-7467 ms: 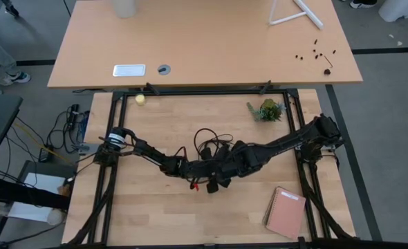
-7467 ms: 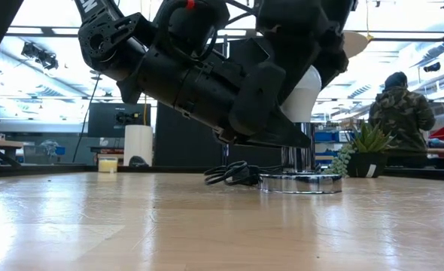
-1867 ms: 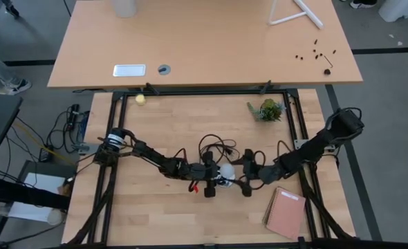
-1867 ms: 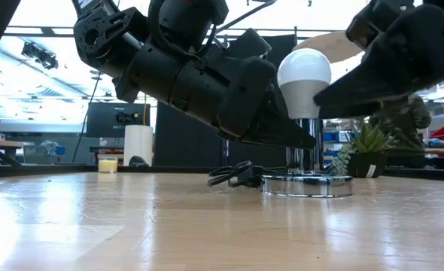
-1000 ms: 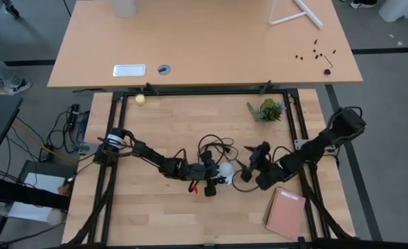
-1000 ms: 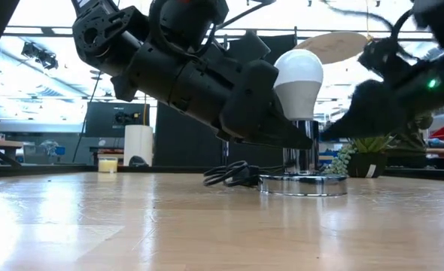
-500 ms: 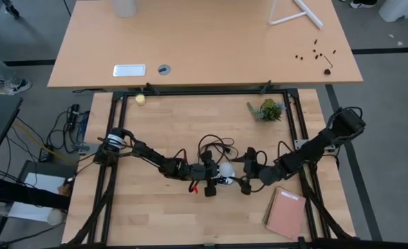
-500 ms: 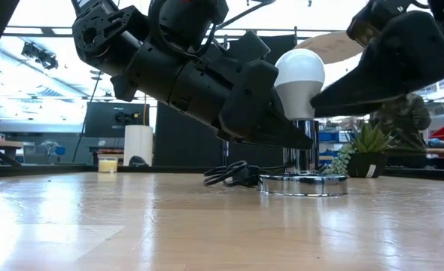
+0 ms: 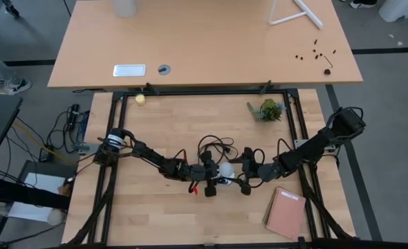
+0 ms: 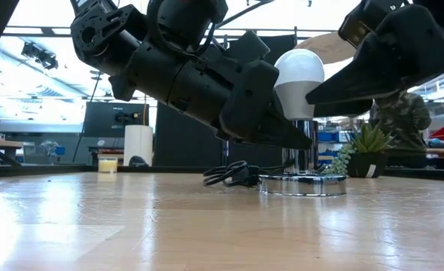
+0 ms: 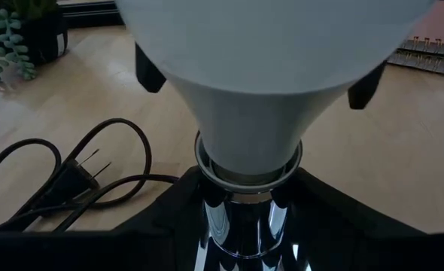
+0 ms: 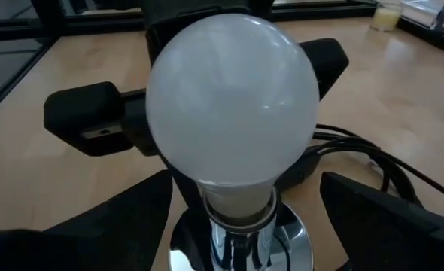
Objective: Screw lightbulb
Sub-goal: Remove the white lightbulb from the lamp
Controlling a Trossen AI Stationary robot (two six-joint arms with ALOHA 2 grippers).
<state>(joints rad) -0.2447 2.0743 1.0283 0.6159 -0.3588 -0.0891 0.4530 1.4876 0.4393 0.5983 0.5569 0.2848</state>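
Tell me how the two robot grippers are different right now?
The left gripper grips the shiny stem under the lightbulb; the right gripper is open, with a finger on each side of the bulb's neck, not touching. The left comes in low, the right higher. Both are dark and meet at the lamp.

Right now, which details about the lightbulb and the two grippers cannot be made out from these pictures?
- Lightbulb thread, every view: inside the chrome socket, so its depth is hidden.
- Left gripper fingertips, low view: behind its own dark body.
- Right gripper contact with the bulb, high view: too small to judge.
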